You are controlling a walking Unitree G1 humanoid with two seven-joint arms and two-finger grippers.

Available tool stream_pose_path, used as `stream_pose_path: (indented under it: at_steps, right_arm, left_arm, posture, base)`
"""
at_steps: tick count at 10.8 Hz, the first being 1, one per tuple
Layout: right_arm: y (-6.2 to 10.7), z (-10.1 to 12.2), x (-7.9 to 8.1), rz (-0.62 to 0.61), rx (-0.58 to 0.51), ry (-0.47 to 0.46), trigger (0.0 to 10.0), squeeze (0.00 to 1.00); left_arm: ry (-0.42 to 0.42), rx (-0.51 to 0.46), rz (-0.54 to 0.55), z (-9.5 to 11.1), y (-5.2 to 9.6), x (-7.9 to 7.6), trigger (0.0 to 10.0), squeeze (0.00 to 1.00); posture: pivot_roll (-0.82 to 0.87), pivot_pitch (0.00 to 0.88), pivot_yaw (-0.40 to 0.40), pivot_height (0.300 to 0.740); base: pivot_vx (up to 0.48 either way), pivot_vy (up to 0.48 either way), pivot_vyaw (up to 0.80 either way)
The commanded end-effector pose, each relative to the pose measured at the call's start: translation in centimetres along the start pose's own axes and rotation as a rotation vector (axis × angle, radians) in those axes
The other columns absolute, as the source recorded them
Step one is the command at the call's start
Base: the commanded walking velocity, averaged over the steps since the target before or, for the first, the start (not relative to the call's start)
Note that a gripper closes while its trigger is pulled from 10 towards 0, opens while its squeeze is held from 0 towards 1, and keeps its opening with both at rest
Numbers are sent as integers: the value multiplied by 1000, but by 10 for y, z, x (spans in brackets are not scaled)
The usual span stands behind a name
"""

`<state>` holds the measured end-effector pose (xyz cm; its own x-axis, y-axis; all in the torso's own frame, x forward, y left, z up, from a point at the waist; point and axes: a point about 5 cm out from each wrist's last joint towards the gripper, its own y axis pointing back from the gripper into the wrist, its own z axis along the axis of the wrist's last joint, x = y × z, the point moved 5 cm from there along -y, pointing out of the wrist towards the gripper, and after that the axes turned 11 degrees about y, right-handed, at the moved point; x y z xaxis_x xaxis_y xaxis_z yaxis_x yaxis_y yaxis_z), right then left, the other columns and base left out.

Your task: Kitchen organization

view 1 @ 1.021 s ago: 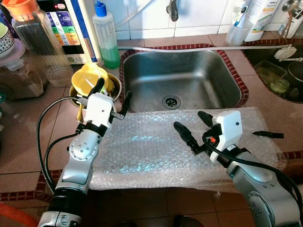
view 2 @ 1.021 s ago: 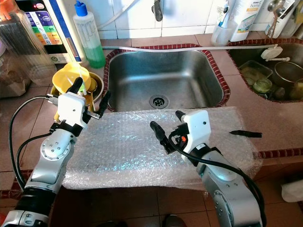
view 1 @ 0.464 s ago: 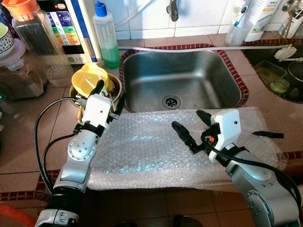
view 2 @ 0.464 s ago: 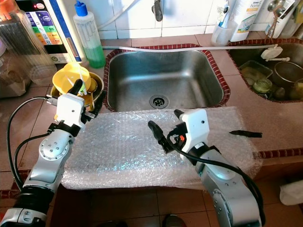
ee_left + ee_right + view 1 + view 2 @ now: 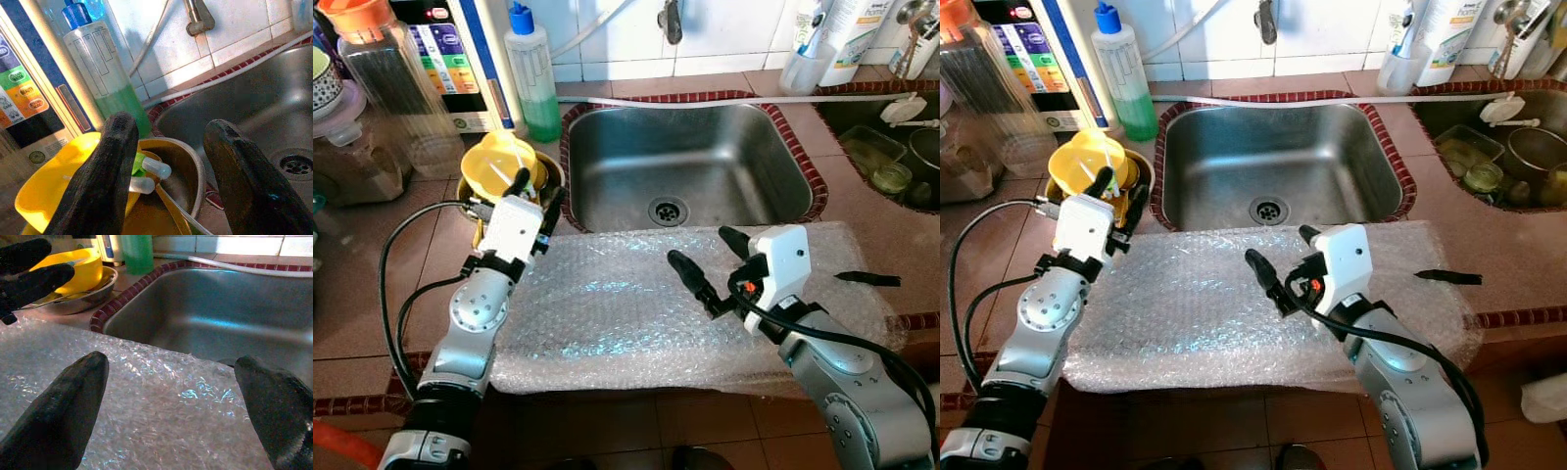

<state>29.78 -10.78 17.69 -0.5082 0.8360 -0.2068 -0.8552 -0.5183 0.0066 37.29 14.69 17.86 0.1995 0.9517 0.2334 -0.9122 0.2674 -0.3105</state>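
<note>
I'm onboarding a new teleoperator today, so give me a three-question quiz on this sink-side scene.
1. True or false: the left end effector is shut on the yellow bowl.
2. What lies under the right end effector? A) bubble wrap B) a towel C) a cutting board
3. Fill in: the bottle of green liquid stands beside the ____.

Key: 1 false, it is open, near the bowl. 2 A, bubble wrap. 3 sink.

A home kitchen: steel sink [image 5: 690,162], tiled counter [image 5: 372,284], soap bottle [image 5: 533,73], dishes [image 5: 504,166].
</note>
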Motion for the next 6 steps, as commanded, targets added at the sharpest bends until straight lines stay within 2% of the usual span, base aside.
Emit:
stream_pose_path:
  at_steps: [1,2,6]
  right_arm:
    - [1,6,3,16,-17,9,10000,0]
    - [1,6,3,16,-17,10,10000,0]
    - [-1,7,3,18,-20,12,10000,0]
  left_arm:
    - [-17,11,-6,-3,0,1,2078,0]
    - [-17,11,-3,-3,0,1,0,0]
    - [-29,8,11,-3,0,4,0,0]
  posture:
    - [-215,189,42,740]
    - [-215,189,41,740]
    - [-214,186,38,740]
  base:
    - [0,0,0]
    - [0,0,0]
    - [0,0,0]
